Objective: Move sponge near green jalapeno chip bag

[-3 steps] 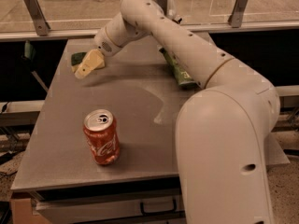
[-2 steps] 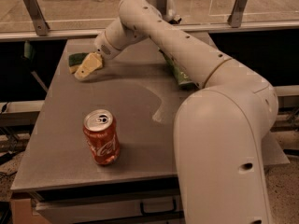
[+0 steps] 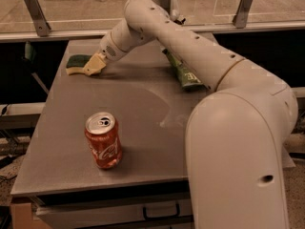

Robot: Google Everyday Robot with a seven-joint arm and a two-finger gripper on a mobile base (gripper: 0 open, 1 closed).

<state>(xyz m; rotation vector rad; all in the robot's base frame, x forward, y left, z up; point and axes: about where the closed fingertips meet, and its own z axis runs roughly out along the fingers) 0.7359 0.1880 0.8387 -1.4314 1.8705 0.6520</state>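
Observation:
The sponge [image 3: 77,64], dark green on top with a pale yellow base, lies on the grey table [image 3: 143,113] at its far left. My gripper [image 3: 94,66] is down at the sponge's right end, touching or overlapping it. The green jalapeno chip bag [image 3: 185,74] lies at the far right of the table, partly hidden under my arm [image 3: 190,46], well apart from the sponge.
A red soda can [image 3: 103,140] stands upright at the front left of the table. My arm's large white base [image 3: 238,161] fills the right front. A rail with metal brackets [image 3: 33,6] runs behind the table. A drawer handle [image 3: 159,213] shows below the front edge.
The gripper has shifted slightly at the table's far left, and the sponge's green top now shows to its left. The can and the bag have not moved.

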